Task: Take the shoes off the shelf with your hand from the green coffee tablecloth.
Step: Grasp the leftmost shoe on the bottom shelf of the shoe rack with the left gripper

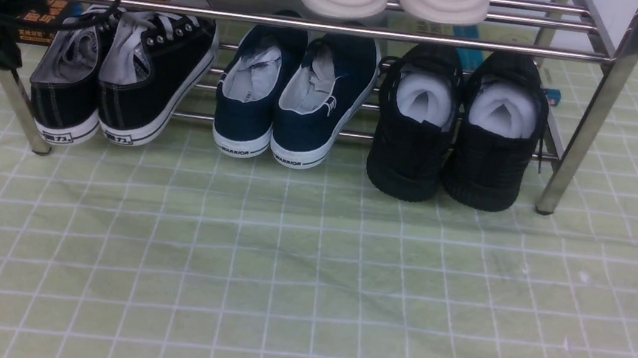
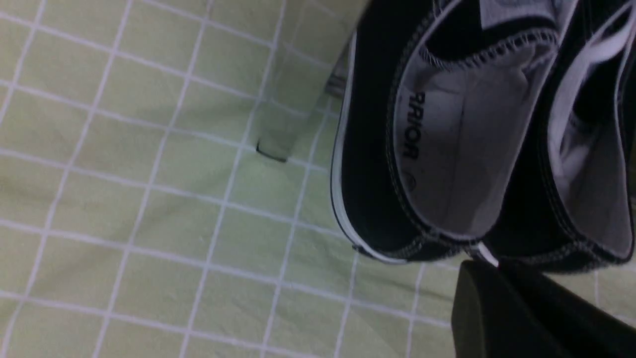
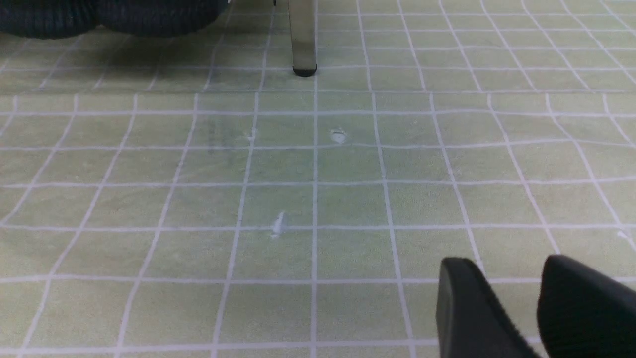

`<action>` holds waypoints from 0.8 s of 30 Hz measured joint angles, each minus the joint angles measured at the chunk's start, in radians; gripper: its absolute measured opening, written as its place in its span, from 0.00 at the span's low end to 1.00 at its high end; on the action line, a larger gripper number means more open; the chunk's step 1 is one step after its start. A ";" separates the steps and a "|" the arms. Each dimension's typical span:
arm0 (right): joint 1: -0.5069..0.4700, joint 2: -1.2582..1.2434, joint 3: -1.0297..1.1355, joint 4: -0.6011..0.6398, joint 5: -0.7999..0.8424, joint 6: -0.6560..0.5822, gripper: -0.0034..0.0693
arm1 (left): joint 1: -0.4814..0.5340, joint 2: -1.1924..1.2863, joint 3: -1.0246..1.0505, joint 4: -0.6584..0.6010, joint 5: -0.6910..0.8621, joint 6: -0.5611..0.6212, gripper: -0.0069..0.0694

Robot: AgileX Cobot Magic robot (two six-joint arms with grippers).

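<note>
shoes (image 1: 118,81) toes: behind shelf (image 1: 338,26) bar | left fingers (image 2: 521,318): cropped, grip unclear

Matt black canvas shoes (image 1: 124,82) with smooth white rubber soles, a shiny chrome metal shelf (image 1: 594,115), a creased matt tablecloth (image 1: 304,299).

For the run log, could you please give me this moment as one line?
shoes: on shelf, lower tier | left gripper: at their heels, grip unclear | right gripper: open, empty, above tablecloth
</note>
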 joint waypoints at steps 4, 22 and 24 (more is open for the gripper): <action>0.000 0.000 0.000 0.000 0.000 0.000 0.37 | 0.000 0.035 0.000 0.000 -0.047 0.016 0.31; 0.000 0.000 0.000 0.000 0.000 0.000 0.37 | 0.000 0.173 0.000 -0.007 -0.203 0.038 0.51; 0.000 0.000 0.000 0.000 0.000 0.000 0.37 | 0.000 0.179 0.000 -0.008 -0.210 0.038 0.51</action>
